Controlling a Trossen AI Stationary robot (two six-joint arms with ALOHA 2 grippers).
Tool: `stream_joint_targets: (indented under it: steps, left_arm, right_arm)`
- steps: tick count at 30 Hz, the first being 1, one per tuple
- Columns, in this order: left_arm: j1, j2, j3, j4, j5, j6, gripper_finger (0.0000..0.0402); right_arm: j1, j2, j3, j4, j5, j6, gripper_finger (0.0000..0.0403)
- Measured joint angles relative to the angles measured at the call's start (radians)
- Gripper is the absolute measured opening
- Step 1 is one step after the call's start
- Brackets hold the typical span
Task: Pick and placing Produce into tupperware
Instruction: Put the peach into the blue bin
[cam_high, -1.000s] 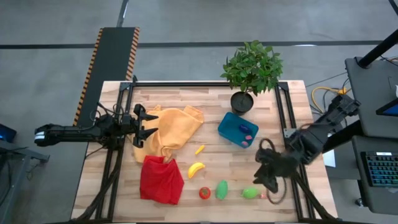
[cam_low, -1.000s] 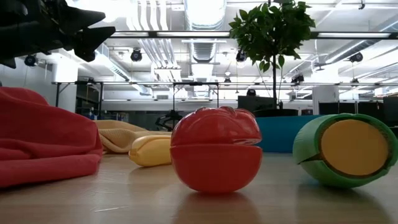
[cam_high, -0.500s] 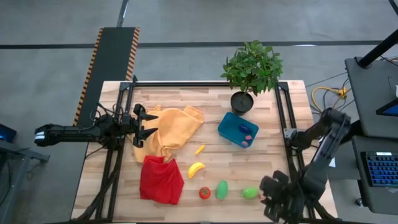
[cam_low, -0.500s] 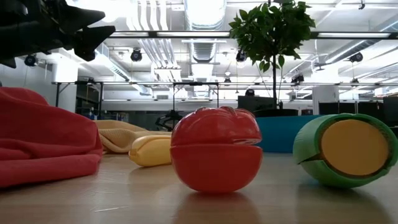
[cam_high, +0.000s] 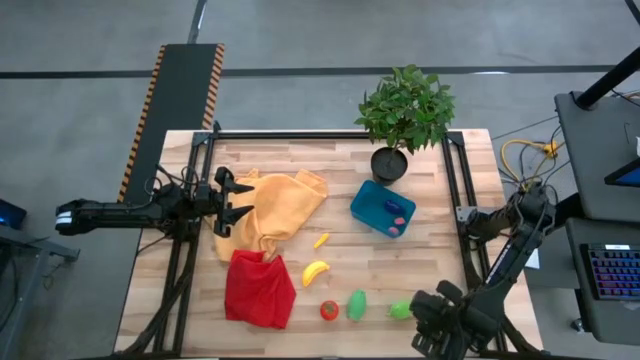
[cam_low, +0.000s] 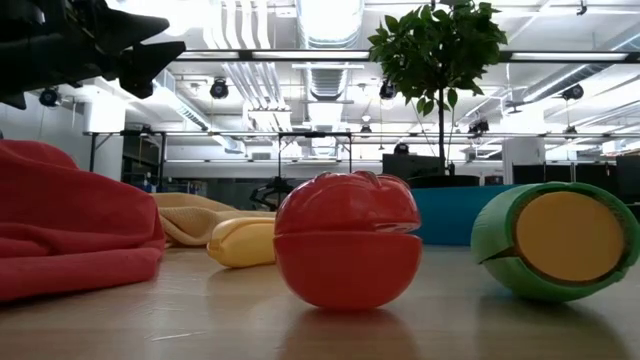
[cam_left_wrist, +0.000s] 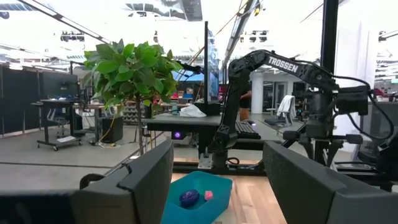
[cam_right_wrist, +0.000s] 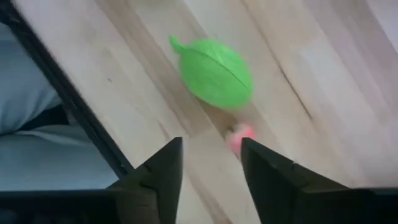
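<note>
Butcher-block table, right gripper poised over the last corner pieces.
Its fingers stand narrowly parted and empty above a tiny pink piece close beside the green fruit, well apart from the teal tupperware; closing may nudge either toward the nearby table edge. Left gripper waits parted by the orange cloth.

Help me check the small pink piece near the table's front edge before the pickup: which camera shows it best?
The right wrist view: the small pink piece lies on the wood beside the green piece, just ahead of the right gripper, whose fingers are apart. In the high view the arm hides it. The low and left wrist views miss it.
</note>
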Motion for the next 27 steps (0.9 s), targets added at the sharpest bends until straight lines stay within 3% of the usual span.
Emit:
stream_joint_targets:
  steps: [10, 19, 27]
  left_arm:
    - [0.0, -0.001, 0.0, 0.001, 0.0, 0.001, 0.0235]
    - [0.0, -0.001, 0.0, 0.001, 0.0, 0.001, 0.0235]
    - [0.0, 0.0, 0.0, 0.002, 0.0, 0.001, 0.0235]
  right_arm:
    - [0.0, 0.011, -0.057, 0.004, -0.043, 0.078, 0.0238]
    - [-0.002, 0.035, -0.116, 0.013, -0.122, 0.195, 0.024]
    - [-0.007, 0.035, -0.201, 0.146, -0.122, 0.214, 0.0243]
